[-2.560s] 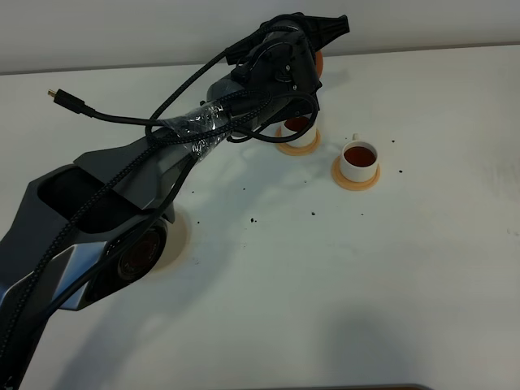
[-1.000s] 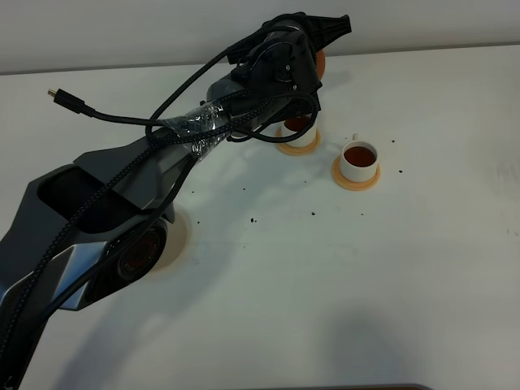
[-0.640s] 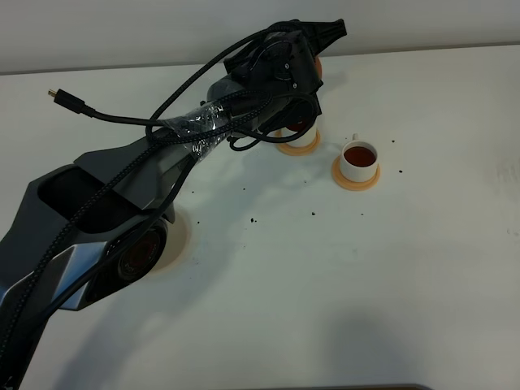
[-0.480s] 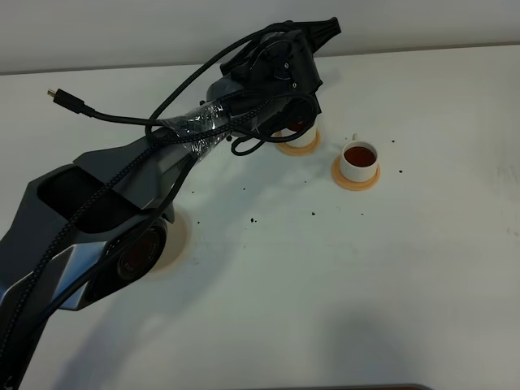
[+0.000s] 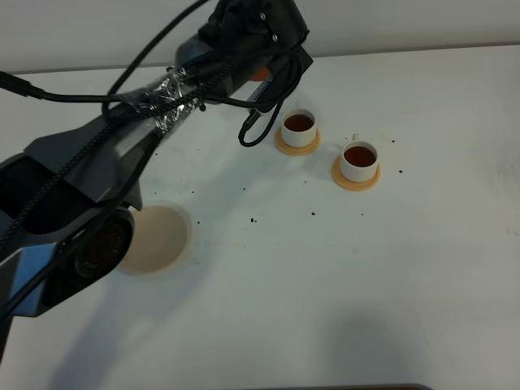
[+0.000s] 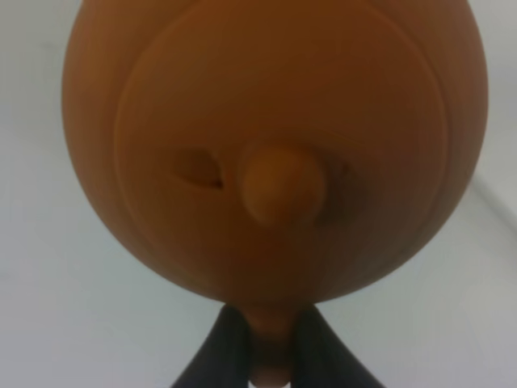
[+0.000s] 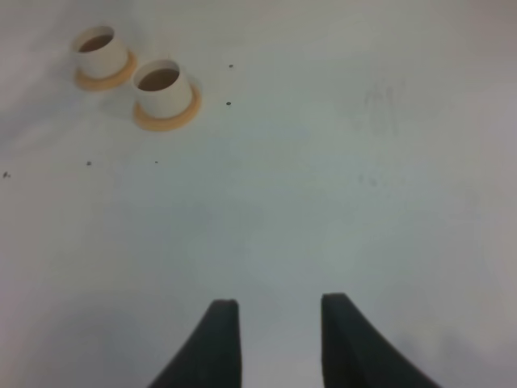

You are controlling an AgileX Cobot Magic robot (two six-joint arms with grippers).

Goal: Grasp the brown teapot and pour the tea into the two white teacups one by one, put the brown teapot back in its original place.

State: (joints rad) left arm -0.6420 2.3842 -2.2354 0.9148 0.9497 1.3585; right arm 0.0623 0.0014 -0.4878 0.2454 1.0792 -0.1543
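White table (image 5: 341,284) speckled with dark specks (image 5: 314,214) under a pale wall (image 5: 390,20)
Left gripper (image 6: 271,356) clamps the squat orange-brown clay teapot (image 6: 275,137) by its handle; right gripper (image 7: 279,311) is parted, holding nothing

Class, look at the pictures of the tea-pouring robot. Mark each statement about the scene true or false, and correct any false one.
1. Both white teacups hold dark tea. True: the left teacup and the right teacup are both filled.
2. The brown teapot rests on the round mat. False: the left tool holds it by its handle, and the mat is bare.
3. Each teacup sits on an orange-tan saucer. True.
4. The right tool grips a teacup. False: it is open, holding nothing, over bare table.
5. The teapot's lid is off. False: the knobbed lid is in place.
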